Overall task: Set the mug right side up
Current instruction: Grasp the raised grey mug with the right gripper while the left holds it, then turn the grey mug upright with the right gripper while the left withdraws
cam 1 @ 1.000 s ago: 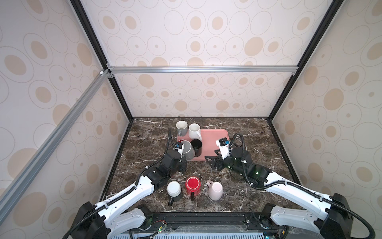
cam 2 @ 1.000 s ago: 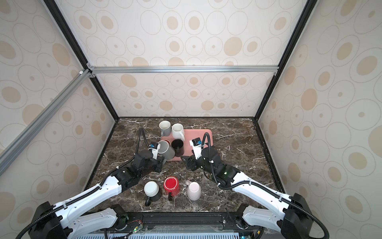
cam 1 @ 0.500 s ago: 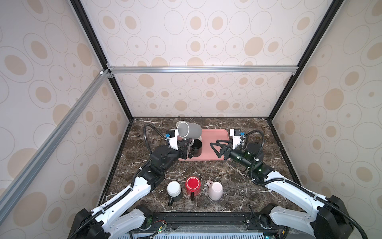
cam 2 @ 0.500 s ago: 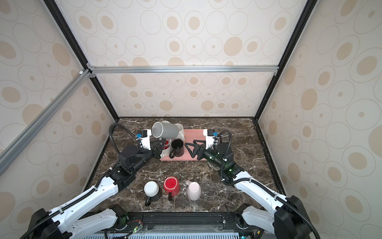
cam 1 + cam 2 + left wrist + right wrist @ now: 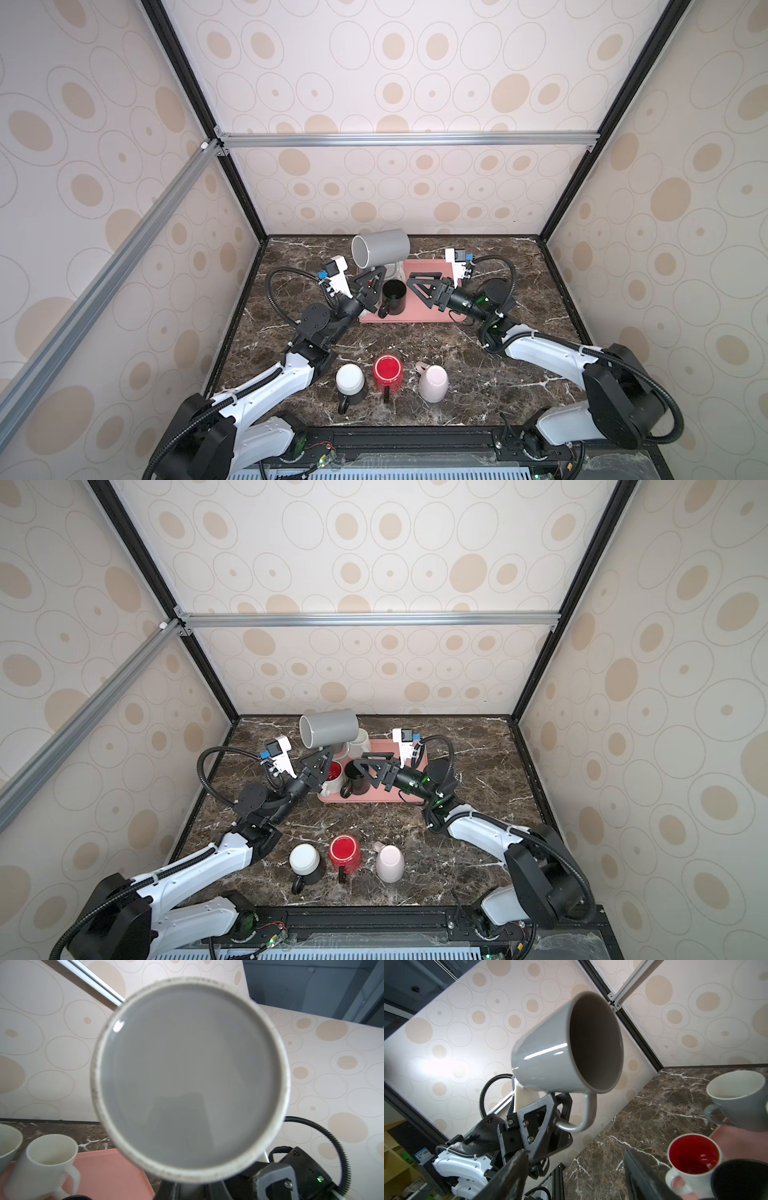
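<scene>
Over the table [image 5: 498, 353], the grey mug [image 5: 380, 248] sits sideways atop the left claw [image 5: 374, 275] gripping its handle; right claw [image 5: 411, 279] gapes.

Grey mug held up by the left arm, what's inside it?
Nothing shows inside the grey mug: the right wrist view looks into its mouth and sees only bare wall. The deepest part is in shadow, so its floor cannot be checked.

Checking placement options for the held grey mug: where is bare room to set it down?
Free: the right half of the pink tray, beside the black mug, where the open right gripper hovers; the marble strip between tray and the front row of upturned mugs. Crowded: the tray's left half.
</scene>
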